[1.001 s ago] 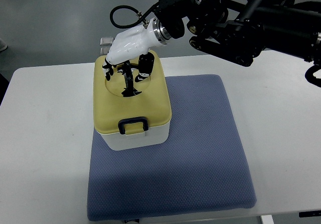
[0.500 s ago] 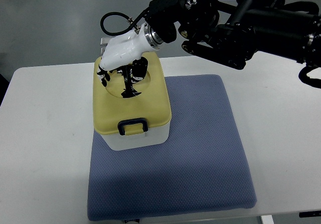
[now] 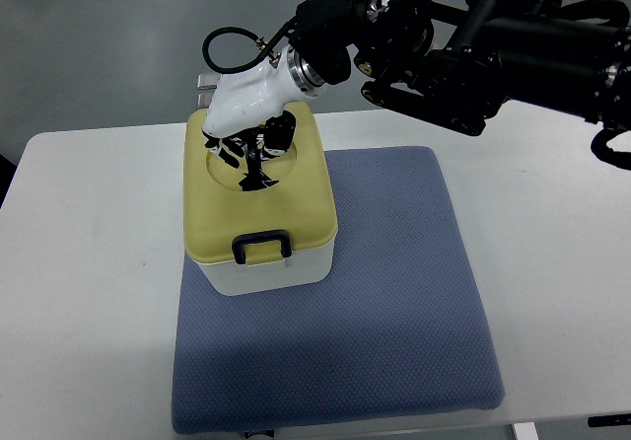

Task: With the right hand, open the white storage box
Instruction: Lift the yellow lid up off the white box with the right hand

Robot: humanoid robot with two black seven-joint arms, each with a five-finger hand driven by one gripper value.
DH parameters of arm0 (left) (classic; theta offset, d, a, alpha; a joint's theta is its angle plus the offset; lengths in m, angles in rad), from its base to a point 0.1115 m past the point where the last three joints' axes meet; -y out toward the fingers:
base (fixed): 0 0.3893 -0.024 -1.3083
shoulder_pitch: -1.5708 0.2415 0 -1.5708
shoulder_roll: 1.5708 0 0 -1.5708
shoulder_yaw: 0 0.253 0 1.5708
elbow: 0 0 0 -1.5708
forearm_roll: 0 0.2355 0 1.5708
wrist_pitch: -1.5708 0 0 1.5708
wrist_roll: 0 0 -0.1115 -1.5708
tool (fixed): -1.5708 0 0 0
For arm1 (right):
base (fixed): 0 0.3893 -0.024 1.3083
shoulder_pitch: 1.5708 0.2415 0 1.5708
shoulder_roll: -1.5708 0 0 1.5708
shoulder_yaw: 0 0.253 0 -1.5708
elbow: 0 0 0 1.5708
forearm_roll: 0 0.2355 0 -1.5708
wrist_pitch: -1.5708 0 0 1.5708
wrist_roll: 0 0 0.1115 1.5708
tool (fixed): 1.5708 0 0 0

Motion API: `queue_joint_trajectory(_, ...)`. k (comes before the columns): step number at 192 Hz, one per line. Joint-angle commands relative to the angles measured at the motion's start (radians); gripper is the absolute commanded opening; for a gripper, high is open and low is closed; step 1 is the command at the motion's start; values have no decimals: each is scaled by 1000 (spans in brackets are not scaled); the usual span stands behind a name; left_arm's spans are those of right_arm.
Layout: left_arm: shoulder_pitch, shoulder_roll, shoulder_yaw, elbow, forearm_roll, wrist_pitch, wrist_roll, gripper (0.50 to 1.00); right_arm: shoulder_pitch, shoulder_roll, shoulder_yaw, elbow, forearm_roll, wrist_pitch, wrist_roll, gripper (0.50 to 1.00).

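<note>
The white storage box (image 3: pixel 268 274) stands on the far-left part of a blue mat (image 3: pixel 394 302). Its yellow lid (image 3: pixel 301 203) is down and a black latch (image 3: pixel 261 246) sits at the front edge. A black handle (image 3: pixel 254 174) stands in a round recess on top of the lid. My right hand (image 3: pixel 242 144), in its white shell, reaches in from the upper right and hangs over the rear of the lid. Its dark fingers (image 3: pixel 229 147) curl down onto the top of that handle. The palm hides the handle's upper part.
The mat lies on a white table (image 3: pixel 89 262). My bulky black right arm (image 3: pixel 473 45) spans the upper right above the table's far edge, and a black cable loop (image 3: pixel 222 50) sticks up from the wrist. Grey floor lies beyond the table.
The right hand shifted left, then came back slightly, and its fingers drew in from a spread pose to curl at the handle. The box and lid have not moved.
</note>
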Motion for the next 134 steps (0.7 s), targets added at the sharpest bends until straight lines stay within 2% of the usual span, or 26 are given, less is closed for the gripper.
queue_joint_trajectory(1,0,0,0,0,0,0,-1,1000,0,0,-4,0,0,-13,-2,500)
queue_joint_trajectory(96,0,0,3,5,0,2,0,1000,55,-25,16,-3,23,-47,-1,500)
queue_joint_trajectory(134,0,0,1,5,0,2,0,1000,60,-72,41,-6,37,-67,-2,500)
